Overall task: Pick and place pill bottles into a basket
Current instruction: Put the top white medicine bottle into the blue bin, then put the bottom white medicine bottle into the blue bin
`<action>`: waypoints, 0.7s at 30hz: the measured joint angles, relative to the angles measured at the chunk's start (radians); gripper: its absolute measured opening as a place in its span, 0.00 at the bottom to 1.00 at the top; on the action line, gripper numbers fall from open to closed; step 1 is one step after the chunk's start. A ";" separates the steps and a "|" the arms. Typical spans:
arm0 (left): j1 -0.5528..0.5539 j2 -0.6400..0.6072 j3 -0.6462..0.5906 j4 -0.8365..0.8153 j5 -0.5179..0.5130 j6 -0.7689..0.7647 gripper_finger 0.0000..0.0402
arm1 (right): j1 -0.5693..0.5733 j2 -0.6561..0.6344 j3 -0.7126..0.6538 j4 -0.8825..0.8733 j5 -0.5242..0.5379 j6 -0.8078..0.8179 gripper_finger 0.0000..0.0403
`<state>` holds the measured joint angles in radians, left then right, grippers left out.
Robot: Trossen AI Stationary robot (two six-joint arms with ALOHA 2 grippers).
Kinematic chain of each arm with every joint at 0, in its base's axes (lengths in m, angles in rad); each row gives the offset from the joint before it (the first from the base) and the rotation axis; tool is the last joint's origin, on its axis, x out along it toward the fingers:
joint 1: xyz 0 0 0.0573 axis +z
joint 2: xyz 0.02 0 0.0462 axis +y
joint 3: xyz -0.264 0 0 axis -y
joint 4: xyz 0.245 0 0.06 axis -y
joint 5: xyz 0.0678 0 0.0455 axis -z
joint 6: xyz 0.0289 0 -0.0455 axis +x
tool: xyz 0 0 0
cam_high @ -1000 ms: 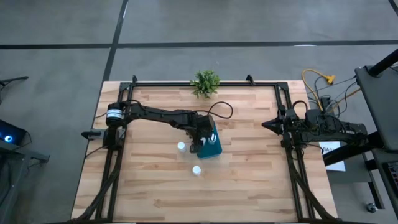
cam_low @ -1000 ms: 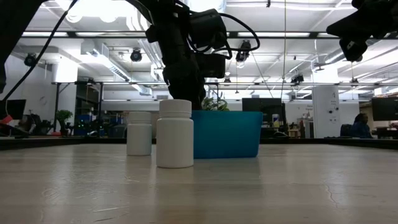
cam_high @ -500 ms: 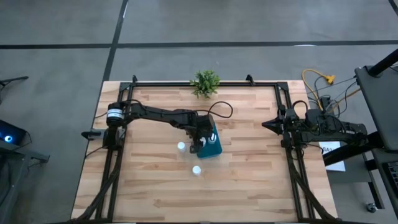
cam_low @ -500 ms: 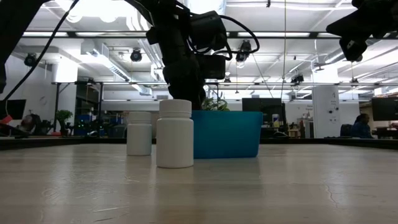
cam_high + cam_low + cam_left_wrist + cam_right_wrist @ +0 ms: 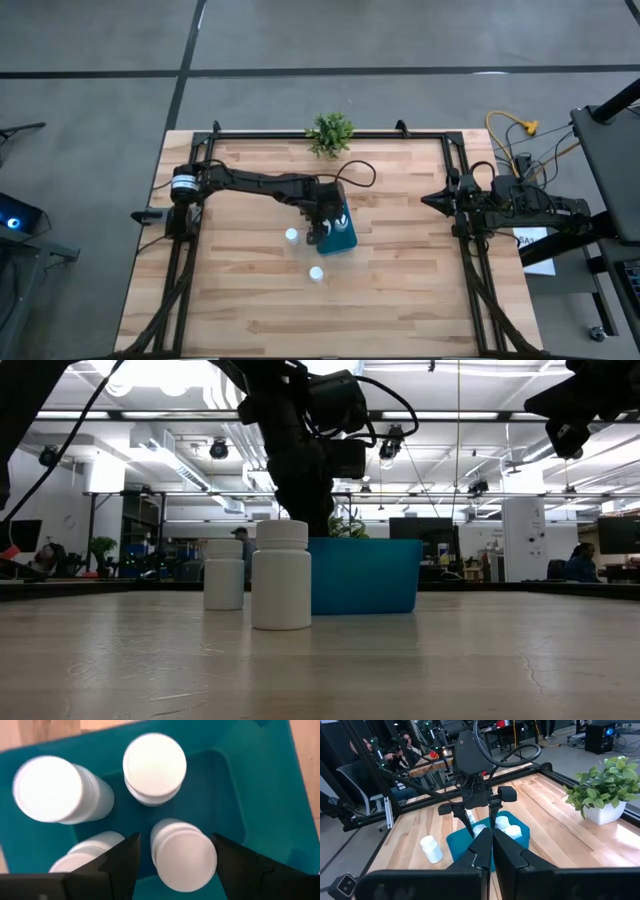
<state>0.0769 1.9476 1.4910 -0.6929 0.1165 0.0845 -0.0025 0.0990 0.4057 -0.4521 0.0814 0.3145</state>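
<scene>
The teal-blue basket [image 5: 343, 236] [image 5: 260, 780] stands at mid-table with several white pill bottles upright in it. My left gripper [image 5: 175, 837] [image 5: 322, 230] hangs over the basket's left part, pointing steeply down and open. Its fingers stand on either side of one bottle [image 5: 184, 857] that rests in the basket; whether a finger touches it I cannot tell. Two more pill bottles [image 5: 291, 236] [image 5: 316, 272] stand upright on the table left of and in front of the basket. My right gripper [image 5: 428, 201] [image 5: 492, 837] waits shut at the table's right edge.
A small potted plant [image 5: 330, 133] stands at the table's far edge, behind the basket. Black frame rails [image 5: 455, 180] run along the table's sides. Bare wood [image 5: 400, 290] lies in front of and to the right of the basket.
</scene>
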 joint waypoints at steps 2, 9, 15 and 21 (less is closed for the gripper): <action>0.000 -0.002 0.003 -0.001 0.000 0.000 0.55 | 0.000 0.000 0.000 0.004 0.000 0.000 0.02; 0.000 -0.020 0.004 -0.043 0.000 0.001 0.55 | 0.000 0.000 0.000 0.015 0.000 0.000 0.02; 0.002 -0.082 0.005 -0.048 -0.027 0.008 0.55 | 0.000 0.000 0.000 0.016 0.024 0.000 0.02; 0.009 -0.157 0.007 -0.041 -0.059 0.008 0.55 | 0.000 0.000 0.000 0.018 0.026 0.003 0.02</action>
<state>0.0860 1.7904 1.4984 -0.7335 0.0577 0.0930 -0.0025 0.0994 0.4057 -0.4339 0.1078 0.3180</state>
